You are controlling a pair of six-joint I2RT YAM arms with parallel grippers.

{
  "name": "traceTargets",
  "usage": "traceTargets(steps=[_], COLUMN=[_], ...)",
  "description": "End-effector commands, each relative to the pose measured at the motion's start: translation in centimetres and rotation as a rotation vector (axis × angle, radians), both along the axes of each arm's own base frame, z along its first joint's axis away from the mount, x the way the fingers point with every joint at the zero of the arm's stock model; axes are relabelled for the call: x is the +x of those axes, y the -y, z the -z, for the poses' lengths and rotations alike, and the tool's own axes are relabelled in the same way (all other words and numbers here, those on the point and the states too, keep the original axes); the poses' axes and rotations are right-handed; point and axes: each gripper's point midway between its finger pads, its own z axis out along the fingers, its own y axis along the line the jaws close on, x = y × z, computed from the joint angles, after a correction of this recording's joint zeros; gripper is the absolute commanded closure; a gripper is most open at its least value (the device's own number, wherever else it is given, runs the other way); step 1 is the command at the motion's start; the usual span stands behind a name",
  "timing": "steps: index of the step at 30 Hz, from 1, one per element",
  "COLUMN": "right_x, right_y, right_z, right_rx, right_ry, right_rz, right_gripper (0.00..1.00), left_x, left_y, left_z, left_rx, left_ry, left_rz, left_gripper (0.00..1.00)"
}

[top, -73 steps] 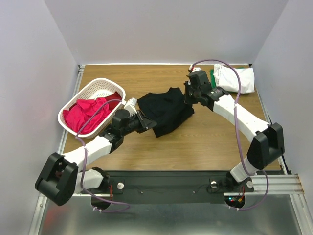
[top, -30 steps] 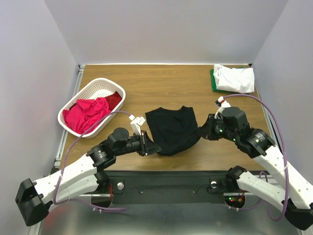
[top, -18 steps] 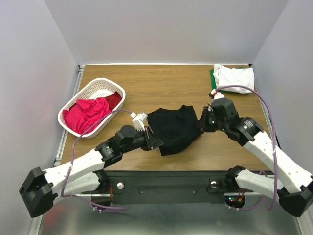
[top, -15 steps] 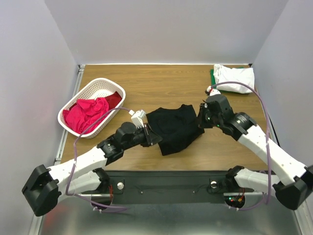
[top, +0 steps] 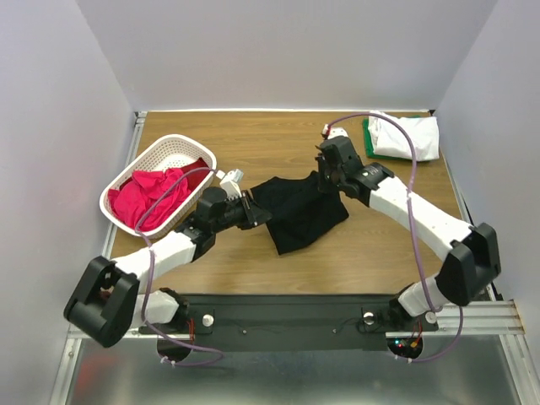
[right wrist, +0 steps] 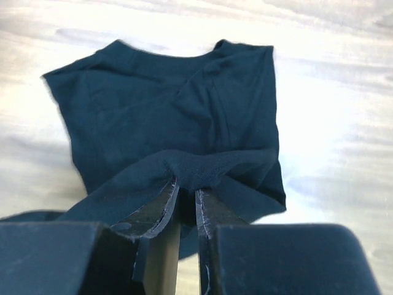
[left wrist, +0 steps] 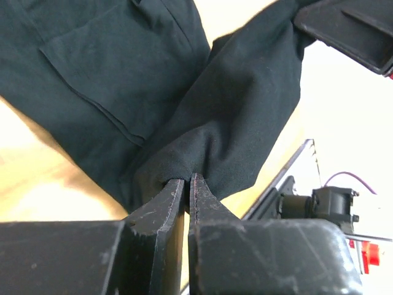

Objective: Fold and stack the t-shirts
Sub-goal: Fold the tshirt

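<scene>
The job looks under halfway done. A white t-shirt (top: 407, 137) lies folded on a green t-shirt (top: 368, 135) in the far right corner of the desk (top: 253, 143), which reads as the start of the stack. Pink and red shirts (top: 148, 196) are heaped unfolded in the white lattice basket (top: 173, 148) at the left.

The black t-shirt (top: 299, 211) is in the middle of the desk, rumpled and stretched between the two arms. The left fingers (left wrist: 161, 215) are clamped on a bunched edge at its left side. The right fingers (right wrist: 212, 215) are pinched on a fold at its far right side. The shirt probably needs spreading flat before any fold.

Bare wood lies open beyond the shirt and in front of it. The basket sits close to the left arm's elbow, and the stack is just past the right wrist. Walls close in the left, right and far sides, so wide swings there would be tight.
</scene>
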Motion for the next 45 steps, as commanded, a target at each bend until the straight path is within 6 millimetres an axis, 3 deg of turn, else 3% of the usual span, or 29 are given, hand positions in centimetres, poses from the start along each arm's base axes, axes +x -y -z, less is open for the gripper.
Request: traceTargets(steps=[1, 5, 7, 8, 10, 11, 12, 13, 14, 15, 16, 18, 19, 20, 24, 27, 28, 36, 40, 45], right_x=[4.7, 7.8, 9.6, 10.8, 13.2, 14.1, 15.8, 16.6, 17.6, 17.9, 18.0, 17.7, 17.3, 16.9, 14.4, 12.1, 11.3, 7.4, 6.6, 6.1], right_y=[-0.6, 0.0, 0.0, -0.2, 0.6, 0.7, 1.3, 1.4, 1.8, 1.7, 1.8, 1.9, 2.2, 2.4, 3.6, 3.7, 3.6, 4.0, 5.2, 7.4], right_z=[-1.3, 1.5, 2.0, 3.2, 4.0, 4.2, 4.9, 4.8, 4.2, 4.1, 3.6, 2.9, 1.4, 1.2, 0.3, 0.6, 1.6, 3.0, 3.8, 4.9], right_rx=[0.005, -0.004, 0.010, 0.008, 0.034, 0.043, 0.052, 0.070, 0.083, 0.088, 0.092, 0.095, 0.100, 0.094, 0.080, 0.098, 0.096, 0.171, 0.219, 0.314], right_ry=[0.108, 0.074, 0.090, 0.077, 0.082, 0.084, 0.082, 0.085, 0.103, 0.105, 0.117, 0.128, 0.153, 0.155, 0.161, 0.136, 0.113, 0.042, 0.006, -0.041], right_rz=[0.030, 0.062, 0.079, 0.082, 0.126, 0.139, 0.169, 0.189, 0.206, 0.211, 0.214, 0.214, 0.212, 0.209, 0.203, 0.164, 0.150, 0.085, 0.056, 0.022], right_gripper=[0.99, 1.00, 1.00, 1.00, 1.00, 0.99, 0.92, 0.79, 0.52, 0.42, 0.33, 0.18, 0.15, 0.09, 0.07, 0.05, 0.05, 0.00, 0.00, 0.00], left_x=[3.0, 6.5, 8.3, 9.9, 12.5, 14.1, 16.0, 17.4, 18.4, 19.8, 20.4, 21.7, 21.9, 21.9, 21.2, 19.6, 18.7, 14.6, 14.3, 13.9], left_y=[0.6, 0.3, 0.2, -0.6, -1.3, -2.2, -2.2, -2.5, -2.7, -2.3, -2.2, -1.7, -1.5, -1.4, -0.1, 1.4, 2.4, 7.2, 7.7, 6.4], left_z=[-3.3, -1.3, -1.3, 0.2, 0.1, 1.5, 0.4, 0.2, 0.8, -1.1, -1.7, -4.2, -4.7, -5.3, -6.1, -5.5, -5.3, -3.2, -1.7, 0.1], left_rx=[-0.044, -0.026, -0.034, -0.023, -0.032, -0.031, -0.039, -0.036, -0.030, -0.042, -0.045, -0.053, -0.049, -0.045, -0.021, -0.005, 0.003, 0.042, 0.068, 0.130], left_ry=[0.144, 0.116, 0.116, 0.085, 0.087, 0.058, 0.088, 0.096, 0.088, 0.137, 0.150, 0.209, 0.220, 0.228, 0.267, 0.273, 0.276, 0.262, 0.226, 0.190], left_rz=[0.051, 0.032, 0.021, -0.008, -0.059, -0.098, -0.118, -0.149, -0.163, -0.165, -0.171, -0.166, -0.162, -0.161, -0.125, -0.069, -0.038, 0.105, 0.106, 0.062], left_gripper=[1.00, 1.00, 1.00, 1.00, 1.00, 1.00, 1.00, 0.89, 0.51, 0.22, 0.05, 0.01, 0.01, 0.01, 0.01, 0.01, 0.01, 0.02, 0.02, 0.03])
